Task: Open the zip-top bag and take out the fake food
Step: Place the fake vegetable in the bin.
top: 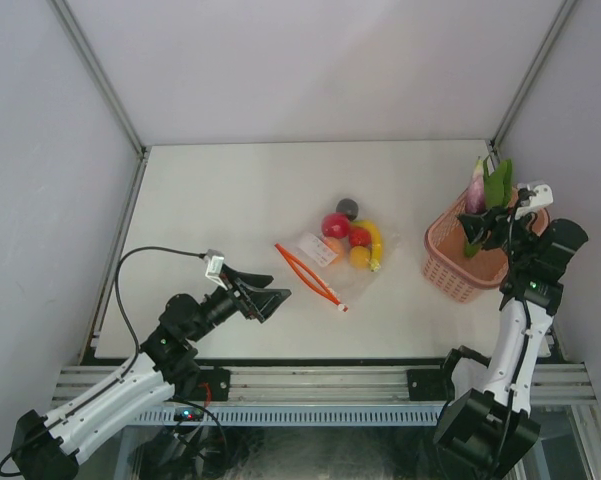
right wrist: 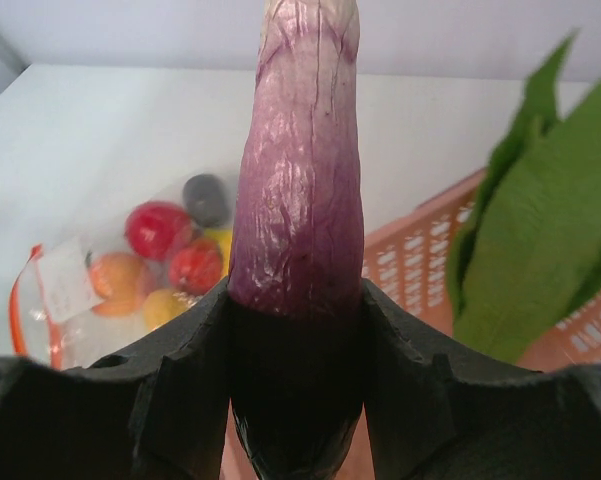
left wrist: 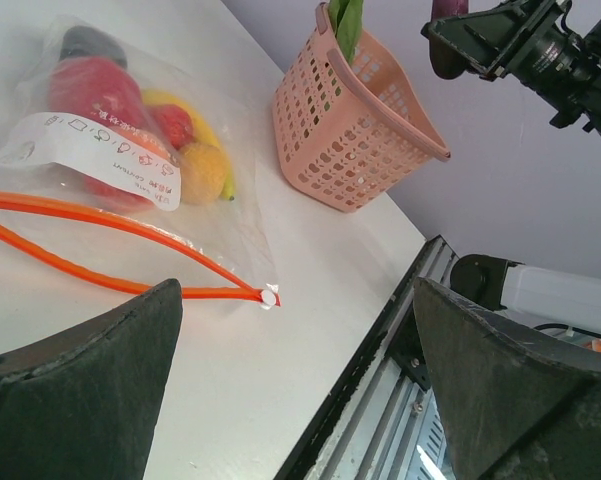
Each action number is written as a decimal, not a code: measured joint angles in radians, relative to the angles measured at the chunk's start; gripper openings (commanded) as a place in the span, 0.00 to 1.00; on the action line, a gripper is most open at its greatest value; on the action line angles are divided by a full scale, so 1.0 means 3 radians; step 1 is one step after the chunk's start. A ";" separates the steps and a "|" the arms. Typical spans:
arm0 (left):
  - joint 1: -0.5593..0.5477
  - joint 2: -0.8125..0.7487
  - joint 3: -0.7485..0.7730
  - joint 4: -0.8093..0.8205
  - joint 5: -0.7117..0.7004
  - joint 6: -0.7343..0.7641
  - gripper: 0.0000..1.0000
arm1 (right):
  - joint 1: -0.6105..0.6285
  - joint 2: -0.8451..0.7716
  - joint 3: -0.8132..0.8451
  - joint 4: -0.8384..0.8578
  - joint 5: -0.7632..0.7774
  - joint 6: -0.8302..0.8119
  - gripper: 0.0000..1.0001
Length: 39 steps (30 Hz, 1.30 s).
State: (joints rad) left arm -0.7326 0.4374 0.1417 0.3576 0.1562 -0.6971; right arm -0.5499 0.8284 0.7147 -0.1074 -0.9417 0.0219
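The clear zip-top bag (top: 332, 258) lies mid-table, and its two red-orange zipper strips (left wrist: 100, 250) stand apart. Inside it are a red fruit (top: 335, 224), a yellow banana (top: 374, 242) and orange fruits (left wrist: 202, 172). A dark ball (top: 348, 208) is at its far end. My left gripper (top: 273, 298) is open and empty, well above the table just left of the zipper; it also shows in the left wrist view (left wrist: 295, 330). My right gripper (top: 477, 214) is shut on a long purple toy vegetable (right wrist: 298, 180) and holds it upright over the pink basket (top: 458, 262).
A green leafy vegetable (top: 499, 183) stands in the pink lattice basket (left wrist: 360, 130) at the right. The table's front edge and metal rail (left wrist: 380, 370) run close to the left gripper. The enclosure walls stand at the left, back and right.
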 measured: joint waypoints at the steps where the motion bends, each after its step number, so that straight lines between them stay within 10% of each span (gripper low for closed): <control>1: 0.0000 0.0000 0.0000 0.0000 0.0000 0.0000 1.00 | -0.0018 0.0000 -0.0014 0.0029 0.0086 0.0062 0.14; 23: 0.0000 -0.0003 -0.0056 -0.0023 -0.0001 -0.0006 1.00 | 0.0136 0.0228 -0.0114 0.0248 0.2536 0.0900 0.22; 39: 0.0000 0.0361 -0.0056 0.0122 0.0024 -0.0148 1.00 | 0.0422 0.0659 -0.0114 0.0247 0.3335 0.0916 0.36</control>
State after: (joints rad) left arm -0.7326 0.5457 0.1249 0.3943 0.1635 -0.7414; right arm -0.4232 1.0260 0.6804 -0.0334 0.0589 0.2966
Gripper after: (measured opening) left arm 0.998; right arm 0.458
